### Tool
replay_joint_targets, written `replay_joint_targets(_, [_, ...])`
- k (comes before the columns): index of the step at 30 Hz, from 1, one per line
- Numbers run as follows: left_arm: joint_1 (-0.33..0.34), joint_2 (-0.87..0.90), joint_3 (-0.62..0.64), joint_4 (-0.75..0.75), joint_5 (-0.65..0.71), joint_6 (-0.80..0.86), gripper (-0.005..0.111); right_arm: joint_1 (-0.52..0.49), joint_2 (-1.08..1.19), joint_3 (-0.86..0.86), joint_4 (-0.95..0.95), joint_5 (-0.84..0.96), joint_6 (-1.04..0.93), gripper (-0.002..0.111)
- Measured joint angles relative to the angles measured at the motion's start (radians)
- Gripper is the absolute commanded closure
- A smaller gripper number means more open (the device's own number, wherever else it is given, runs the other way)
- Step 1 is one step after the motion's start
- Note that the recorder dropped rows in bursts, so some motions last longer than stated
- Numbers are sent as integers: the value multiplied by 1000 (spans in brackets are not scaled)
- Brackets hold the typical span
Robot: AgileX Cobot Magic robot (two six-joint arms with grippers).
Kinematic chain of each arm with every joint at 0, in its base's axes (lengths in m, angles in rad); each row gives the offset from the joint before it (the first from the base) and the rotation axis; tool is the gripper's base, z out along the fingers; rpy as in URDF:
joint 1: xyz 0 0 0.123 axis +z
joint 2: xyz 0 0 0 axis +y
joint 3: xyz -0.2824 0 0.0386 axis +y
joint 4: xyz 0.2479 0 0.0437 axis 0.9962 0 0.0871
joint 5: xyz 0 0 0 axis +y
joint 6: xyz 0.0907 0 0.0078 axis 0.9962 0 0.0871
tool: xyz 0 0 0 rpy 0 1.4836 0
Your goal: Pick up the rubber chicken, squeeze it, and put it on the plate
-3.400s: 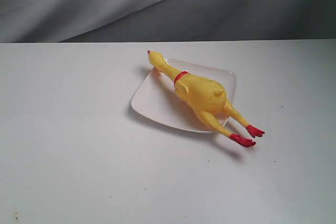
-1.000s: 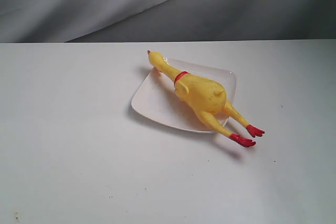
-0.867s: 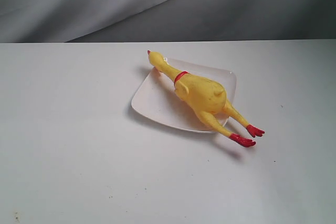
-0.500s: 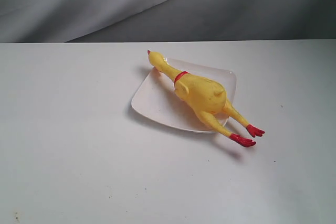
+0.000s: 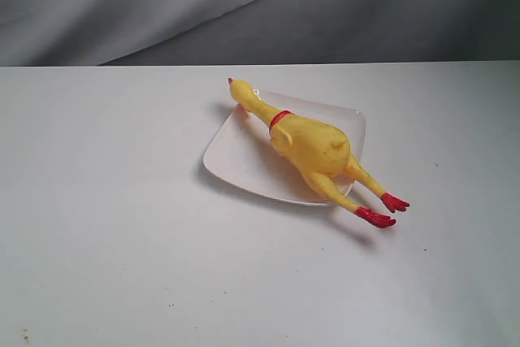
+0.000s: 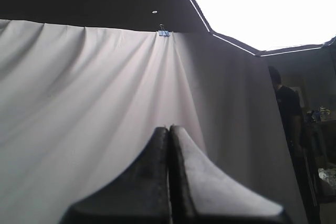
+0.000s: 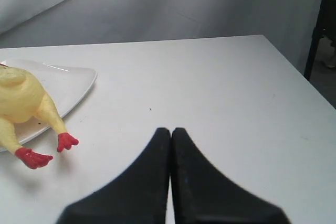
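- A white table (image 5: 122, 241) stands in front of a hanging grey cloth (image 5: 162, 6). Across the last few seconds nothing on it shifts, and neither arm shows in the exterior view.
- My left gripper (image 6: 169, 128) is clenched on nothing, its fingers pressed together. It points up at the cloth, where a small clip (image 6: 164, 33) pins the fabric, well away from the work.
- The plate (image 5: 236, 156) sits in the middle of the table, in the same spot as before.
- The rubber chicken (image 5: 313, 145) lies diagonally across the plate and has not stirred. Its body is on the plate, its head is over the far left corner, and its red feet (image 5: 382, 209) hang past the near right rim onto the table.
- I judge the task done, with both arms pulled back. Whether the overhanging feet matter is a call I can't settle from here.
- My right gripper (image 7: 171, 130) is likewise clamped shut and empty, low over bare table, apart from the feet.
- Nothing stands in the way. A person (image 6: 286, 108) stands by the cloth's edge, off the table.
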Motion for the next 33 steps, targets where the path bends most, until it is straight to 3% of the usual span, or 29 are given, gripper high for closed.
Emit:
replay_joint_targets(27, [9, -1, 0, 0, 0, 0, 107, 0, 0, 0, -2, 7, 4, 108])
replay_joint_targets(30, [119, -44, 0, 0, 0, 0, 107, 0, 0, 0, -2, 7, 4, 108])
replay_joint_targets(31, [206, -72, 0, 0, 0, 0, 107, 0, 0, 0, -2, 7, 4, 108])
replay_joint_targets(33, [303, -89, 0, 0, 0, 0, 107, 0, 0, 0, -2, 9, 4, 108])
